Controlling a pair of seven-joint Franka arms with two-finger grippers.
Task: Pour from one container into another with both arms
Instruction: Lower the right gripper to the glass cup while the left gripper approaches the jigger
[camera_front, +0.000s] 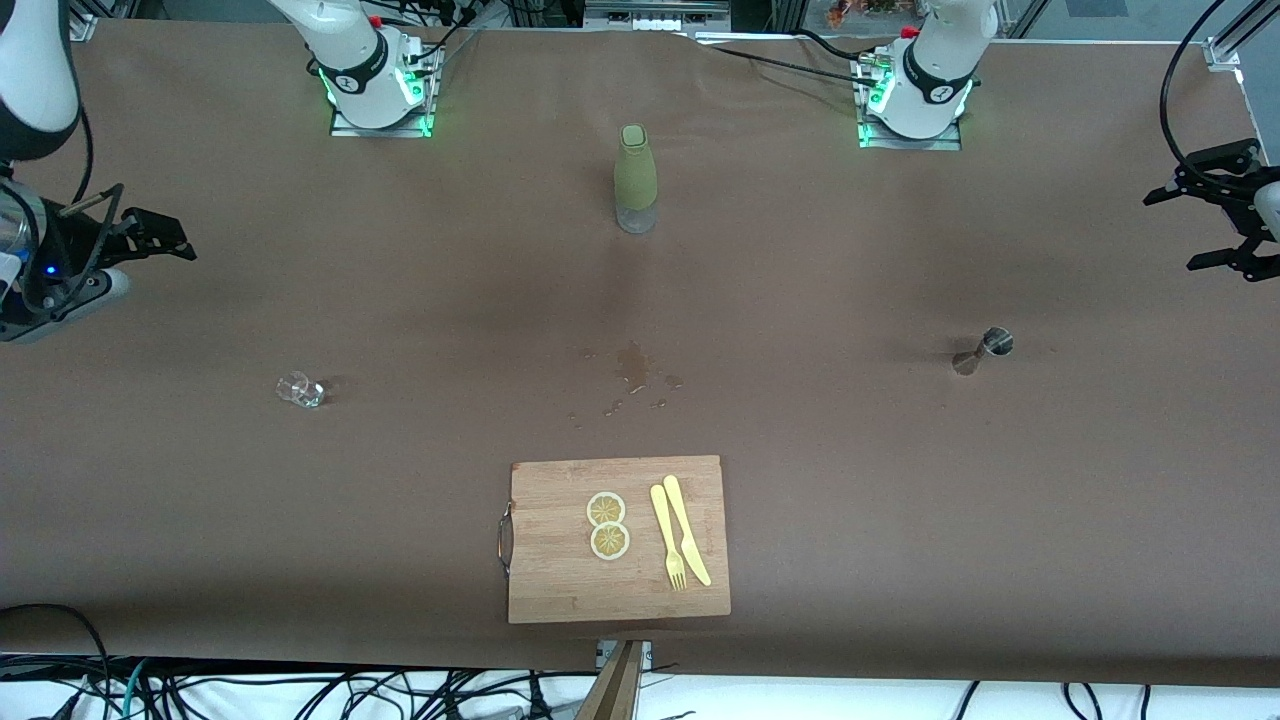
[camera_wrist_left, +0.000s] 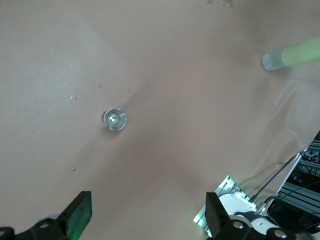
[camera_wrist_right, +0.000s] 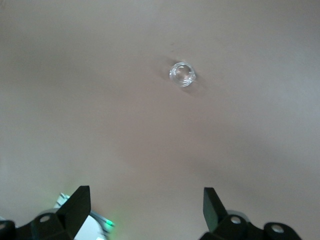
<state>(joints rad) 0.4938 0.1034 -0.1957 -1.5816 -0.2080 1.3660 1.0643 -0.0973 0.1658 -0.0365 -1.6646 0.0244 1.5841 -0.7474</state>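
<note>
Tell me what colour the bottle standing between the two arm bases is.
The bottle is matte olive green with a clear base, best seen in the front view.

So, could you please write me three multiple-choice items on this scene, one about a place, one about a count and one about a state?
1. Where do the fork and knife lie?
A. On the board
B. Beside the bottle
C. In the glass

2. How many lemon slices are on the board?
A. One
B. Two
C. Four

3. What state are the end effectors in?
A. Both shut on the bottle
B. One holds the jigger
C. Both open, holding nothing

Answers:
1. A: both lie side by side on the wood.
2. B: two round slices touch, one nearer the front camera.
3. C: the left end effector and right end effector hang at the table's ends with fingers apart, as each wrist view shows.
</note>
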